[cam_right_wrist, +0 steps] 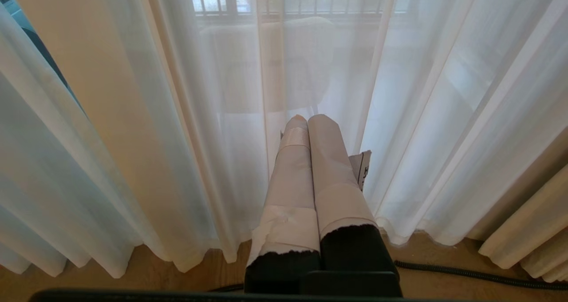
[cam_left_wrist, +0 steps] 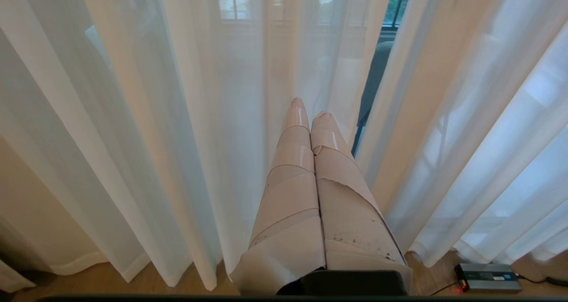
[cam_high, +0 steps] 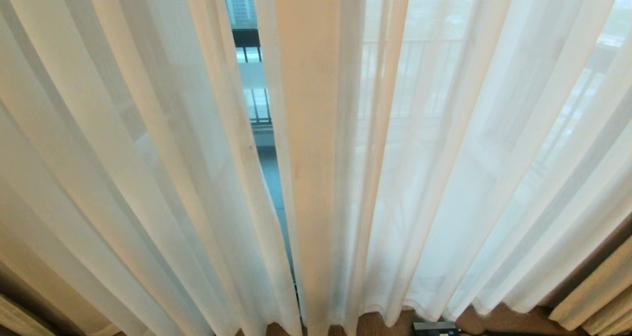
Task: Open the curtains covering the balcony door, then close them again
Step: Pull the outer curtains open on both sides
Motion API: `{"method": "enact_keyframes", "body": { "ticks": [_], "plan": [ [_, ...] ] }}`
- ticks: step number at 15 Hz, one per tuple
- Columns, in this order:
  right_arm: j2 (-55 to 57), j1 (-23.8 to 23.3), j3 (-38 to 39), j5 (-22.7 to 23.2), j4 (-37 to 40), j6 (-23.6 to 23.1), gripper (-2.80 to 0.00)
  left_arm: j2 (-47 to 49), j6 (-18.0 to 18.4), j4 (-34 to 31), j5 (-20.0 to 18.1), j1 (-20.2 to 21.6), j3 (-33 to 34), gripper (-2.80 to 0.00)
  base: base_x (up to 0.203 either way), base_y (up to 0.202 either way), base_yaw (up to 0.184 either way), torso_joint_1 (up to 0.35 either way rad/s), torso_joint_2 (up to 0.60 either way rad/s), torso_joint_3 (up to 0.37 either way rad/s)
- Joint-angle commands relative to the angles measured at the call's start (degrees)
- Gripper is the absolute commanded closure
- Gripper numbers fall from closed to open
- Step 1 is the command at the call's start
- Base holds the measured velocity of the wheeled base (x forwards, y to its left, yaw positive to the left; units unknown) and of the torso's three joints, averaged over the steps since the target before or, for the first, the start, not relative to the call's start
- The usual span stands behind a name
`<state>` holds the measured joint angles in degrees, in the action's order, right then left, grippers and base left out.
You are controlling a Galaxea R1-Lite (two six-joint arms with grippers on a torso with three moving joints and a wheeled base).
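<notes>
We face the curtains [cam_high: 148,153] at close range, and they hang drawn across the balcony door [cam_high: 266,178], sheer panels meeting at a narrow slit where we glimpse glass and a dark rail outside. A thicker cream drape [cam_high: 592,296] hangs gathered at the far right. Our left end effector [cam_left_wrist: 309,108] points at the sheer just beside the slit, its taped fingers pressed together and pinching nothing; our right end effector [cam_right_wrist: 306,117] sits likewise pressed together, empty, before the right panel. We judge the task finished: neither panel is pulled aside, so both opening and closing look done.
</notes>
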<state>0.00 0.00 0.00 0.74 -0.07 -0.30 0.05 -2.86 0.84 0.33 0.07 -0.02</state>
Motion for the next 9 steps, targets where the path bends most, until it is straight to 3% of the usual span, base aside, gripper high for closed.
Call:
{"method": "enact_keyframes", "body": {
  "ticks": [1, 9],
  "plan": [
    [0.00, 0.00, 0.00, 0.05, -0.01, 0.04, 0.00, -0.05, -0.04, 0.04, 0.02, 0.01, 0.02, 0.00, 0.000, 0.000, 0.000, 0.000, 0.00, 0.000],
    [0.00, 0.00, 0.00, 0.05, -0.01, -0.05, 0.00, -0.05, -0.04, 0.04, 0.02, 0.01, 0.02, 0.00, 0.000, 0.000, 0.000, 0.000, 0.00, 0.000]
  ]
}}
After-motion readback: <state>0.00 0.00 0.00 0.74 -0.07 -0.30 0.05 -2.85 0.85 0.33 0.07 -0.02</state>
